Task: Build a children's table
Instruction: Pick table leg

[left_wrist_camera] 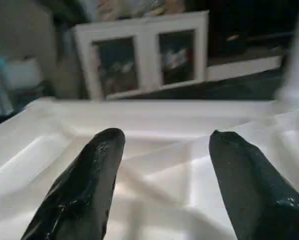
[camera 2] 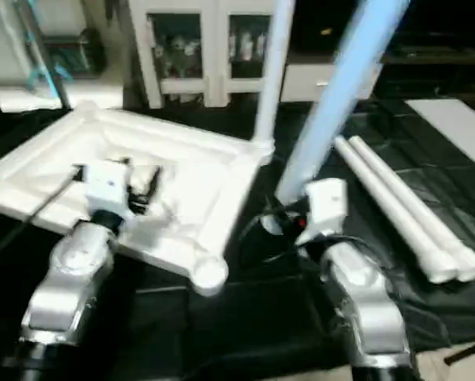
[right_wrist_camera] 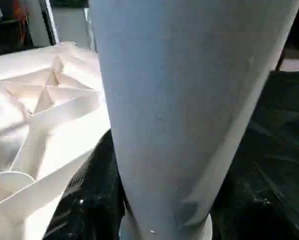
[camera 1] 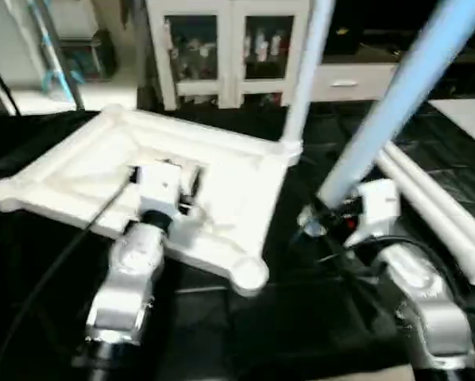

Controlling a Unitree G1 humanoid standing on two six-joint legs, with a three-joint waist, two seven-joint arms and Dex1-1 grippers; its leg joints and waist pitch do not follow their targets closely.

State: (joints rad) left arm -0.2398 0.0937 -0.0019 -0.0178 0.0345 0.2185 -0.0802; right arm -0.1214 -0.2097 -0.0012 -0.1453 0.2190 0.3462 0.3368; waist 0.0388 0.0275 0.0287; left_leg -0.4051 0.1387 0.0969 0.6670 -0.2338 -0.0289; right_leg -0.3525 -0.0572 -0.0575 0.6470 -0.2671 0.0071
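A work table draped in black cloth (camera 1: pixel 222 317) fills the foreground, and behind it stands a white cabinet (camera 1: pixel 222 48) with glass doors; small items sit on its shelves, too blurred to identify.

The left gripper (camera 1: pixel 167 184) hovers over the ribbed underside of the white table top (camera 1: pixel 222 171), which lies upside down on the cloth. Its two black fingers (left_wrist_camera: pixel 84 185) stand well apart with nothing between them, the ribs showing through the gap.

The right gripper (camera 1: pixel 321 216) is clamped around the lower part of a white leg (camera 1: pixel 404 87), which slants up and away out of the picture, its flared end down near the cloth just beside the top's edge.

Another leg (camera 1: pixel 301 79) stands upright in the top's far corner socket. Two more legs (camera 2: pixel 404 210) lie side by side on the cloth, beyond the right arm.
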